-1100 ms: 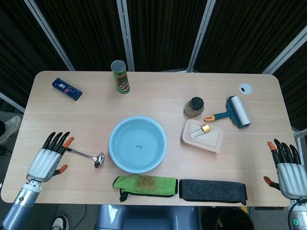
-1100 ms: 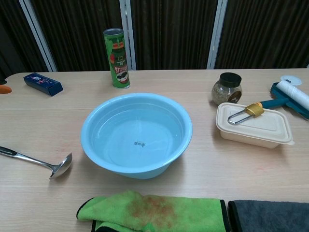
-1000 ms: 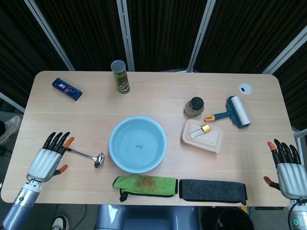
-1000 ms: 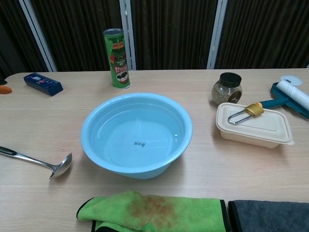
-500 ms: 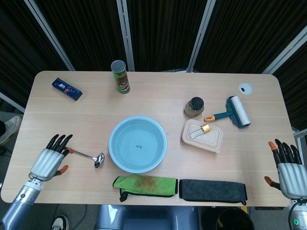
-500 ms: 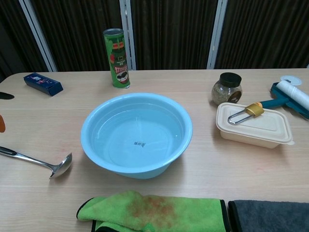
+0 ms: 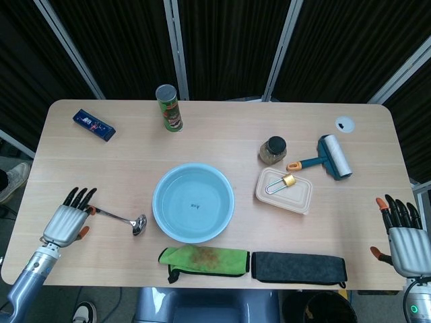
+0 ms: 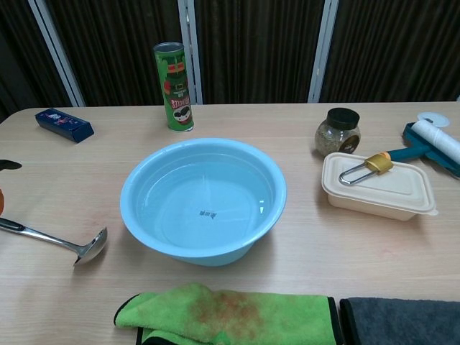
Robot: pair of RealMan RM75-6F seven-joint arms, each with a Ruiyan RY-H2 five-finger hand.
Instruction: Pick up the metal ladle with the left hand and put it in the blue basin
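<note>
The metal ladle [image 7: 122, 219] [image 8: 61, 243] lies flat on the table, its bowl toward the blue basin [image 7: 193, 202] [image 8: 203, 200] and its handle pointing left. My left hand [image 7: 65, 222] hovers over the handle's end with fingers spread, holding nothing; whether it touches the handle I cannot tell. In the chest view only a dark fingertip [image 8: 8, 164] and a bit of an orange one show at the left edge. The basin stands in the table's middle, a short gap from the ladle's bowl. My right hand [image 7: 404, 234] hovers open at the front right corner.
A green cloth [image 7: 204, 260] and a dark cloth [image 7: 298, 267] lie along the front edge. A green can [image 7: 170, 108] and a blue box [image 7: 93, 125] stand at the back left. A jar [image 7: 272, 150], a lidded container with a padlock [image 7: 285, 190] and a lint roller [image 7: 328, 159] sit to the right.
My left hand has dropped lower and shifted slightly left over the ladle's handle end. The ladle, the basin and my right hand have stayed put.
</note>
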